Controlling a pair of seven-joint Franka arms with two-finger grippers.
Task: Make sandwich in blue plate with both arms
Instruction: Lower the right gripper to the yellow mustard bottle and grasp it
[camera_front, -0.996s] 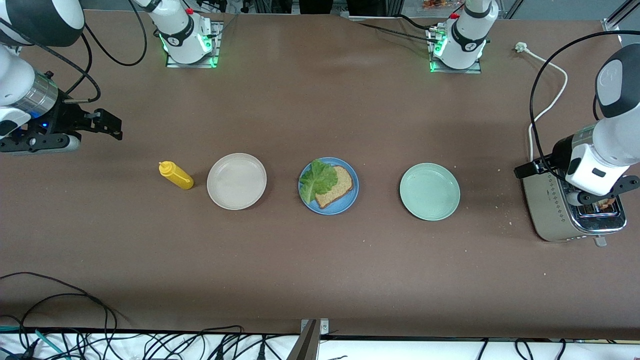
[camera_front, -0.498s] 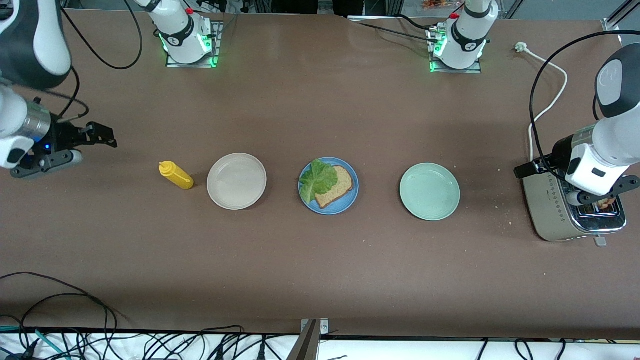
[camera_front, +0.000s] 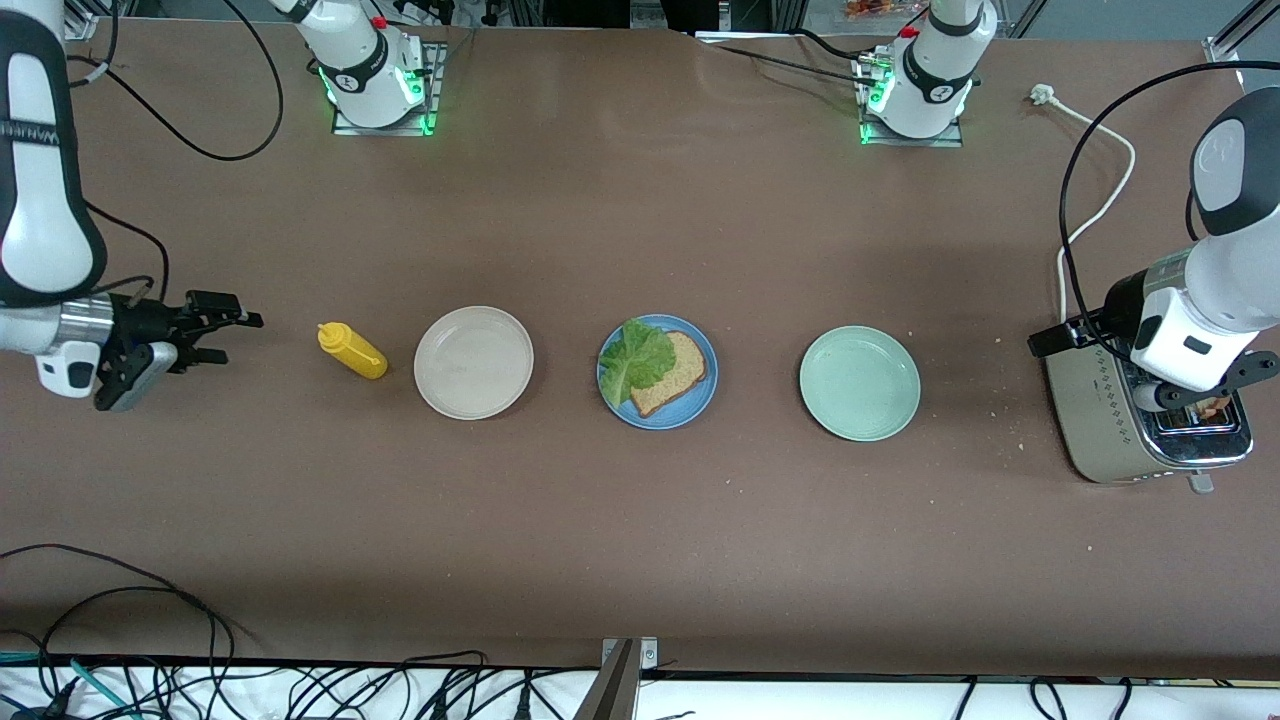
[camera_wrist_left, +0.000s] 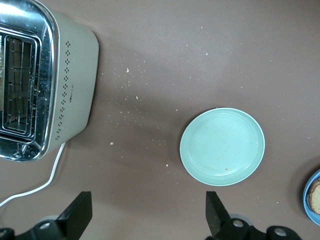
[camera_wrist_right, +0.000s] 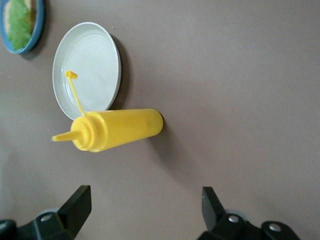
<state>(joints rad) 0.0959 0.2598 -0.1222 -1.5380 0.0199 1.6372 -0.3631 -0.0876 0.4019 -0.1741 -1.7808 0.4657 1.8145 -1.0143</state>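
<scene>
On the blue plate (camera_front: 657, 373), one bread slice (camera_front: 672, 373) under lettuce (camera_front: 636, 360), second slice wanted; left gripper (camera_wrist_left: 149, 215) wide open and empty over the toaster (camera_front: 1140, 430), right gripper (camera_wrist_right: 145, 210) likewise beside the yellow bottle (camera_front: 351, 350), next a reach down to the bottle

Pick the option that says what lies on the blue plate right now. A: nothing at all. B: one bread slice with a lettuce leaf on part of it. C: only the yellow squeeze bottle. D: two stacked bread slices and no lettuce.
B: in the front view the blue plate carries a single bread slice with the lettuce leaf lying over one end of it.
</scene>
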